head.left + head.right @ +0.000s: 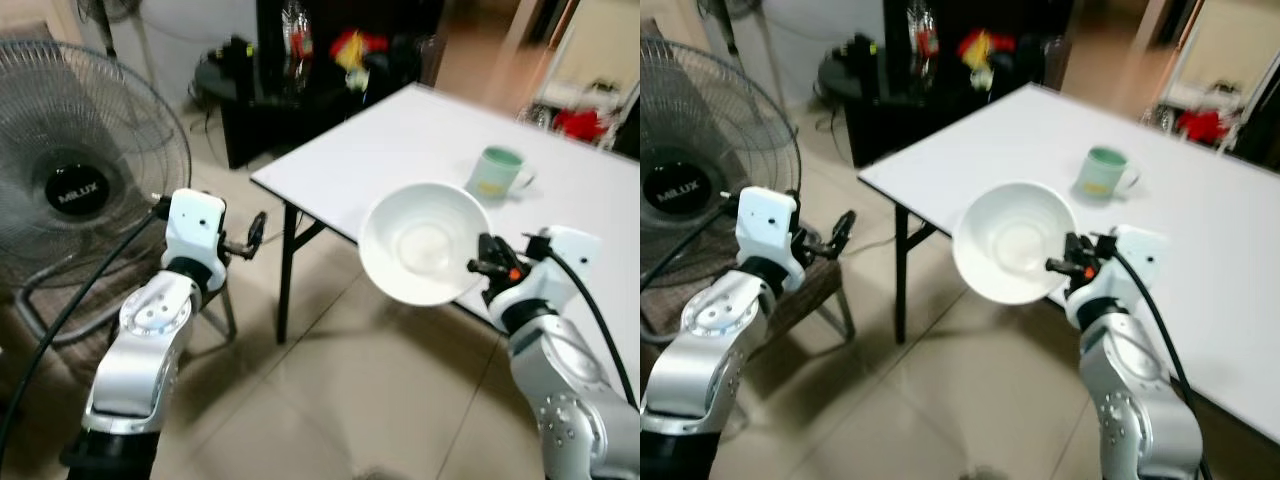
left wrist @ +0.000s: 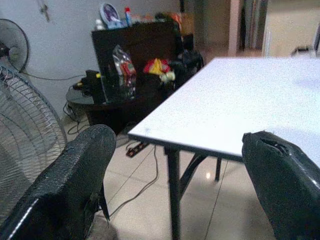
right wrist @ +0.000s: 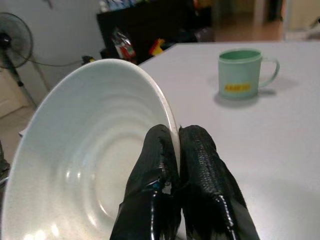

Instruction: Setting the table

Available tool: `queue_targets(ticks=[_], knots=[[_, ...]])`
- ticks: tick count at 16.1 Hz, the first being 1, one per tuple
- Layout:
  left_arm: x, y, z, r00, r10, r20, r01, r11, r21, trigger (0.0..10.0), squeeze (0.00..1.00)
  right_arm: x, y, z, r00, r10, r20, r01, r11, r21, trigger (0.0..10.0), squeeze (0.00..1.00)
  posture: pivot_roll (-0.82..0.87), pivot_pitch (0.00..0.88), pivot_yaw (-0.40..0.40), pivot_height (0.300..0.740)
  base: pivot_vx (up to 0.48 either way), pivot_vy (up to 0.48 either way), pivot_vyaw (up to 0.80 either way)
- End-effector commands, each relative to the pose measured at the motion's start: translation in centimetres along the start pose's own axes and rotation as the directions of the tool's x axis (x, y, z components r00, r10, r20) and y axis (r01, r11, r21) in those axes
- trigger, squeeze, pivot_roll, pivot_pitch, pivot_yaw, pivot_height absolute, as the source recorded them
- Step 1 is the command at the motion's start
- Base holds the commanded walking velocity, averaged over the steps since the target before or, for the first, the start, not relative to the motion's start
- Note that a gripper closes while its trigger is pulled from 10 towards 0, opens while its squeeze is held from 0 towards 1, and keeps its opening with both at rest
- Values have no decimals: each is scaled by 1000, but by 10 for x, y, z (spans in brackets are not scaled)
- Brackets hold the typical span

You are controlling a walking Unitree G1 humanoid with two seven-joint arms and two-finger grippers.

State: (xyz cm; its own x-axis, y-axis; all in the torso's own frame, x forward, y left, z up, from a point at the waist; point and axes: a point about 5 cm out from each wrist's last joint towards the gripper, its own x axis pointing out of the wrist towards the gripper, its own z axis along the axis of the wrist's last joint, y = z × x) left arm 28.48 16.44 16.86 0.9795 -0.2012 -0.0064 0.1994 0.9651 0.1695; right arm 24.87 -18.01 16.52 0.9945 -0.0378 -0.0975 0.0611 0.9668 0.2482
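Right claw (image 3: 172, 150) is pinched tight on the white bowl's (image 1: 420, 243) rim above the worktop (image 1: 420, 140) edge; left claw (image 2: 175, 180) gapes wide, empty. Fan (image 1: 75, 190) hub reads MILUX.

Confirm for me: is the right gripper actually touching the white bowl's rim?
Touching. The right wrist view shows the right gripper with its two black fingers pinched on the white bowl's rim, one on each side, no gap.
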Motion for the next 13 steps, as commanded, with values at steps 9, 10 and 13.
queue_targets(ticks=[9, 10, 13], knots=[[-4, 4, 2, 1000, -17, -3, 17, 1000, -19, 10000, 0, 3, 5, 4, 997, 72, -3, -72, 997, 30, 10000, 0, -78, 0, -64, 740, 178, 0, -388], [-4, 5, 2, 1000, -21, -4, 21, 1000, -18, 10000, 0, 3, 5, 2, 997, 71, -8, -71, 997, 32, 10000, 0, -78, 0, -61, 740, 352, 0, 0], [-2, 4, 3, 999, -33, -1, 33, 999, -11, 10000, 0, 3, 4, 3, 997, 74, -7, -74, 997, 35, 10000, 0, -83, 0, -53, 740, 355, 0, -533]])
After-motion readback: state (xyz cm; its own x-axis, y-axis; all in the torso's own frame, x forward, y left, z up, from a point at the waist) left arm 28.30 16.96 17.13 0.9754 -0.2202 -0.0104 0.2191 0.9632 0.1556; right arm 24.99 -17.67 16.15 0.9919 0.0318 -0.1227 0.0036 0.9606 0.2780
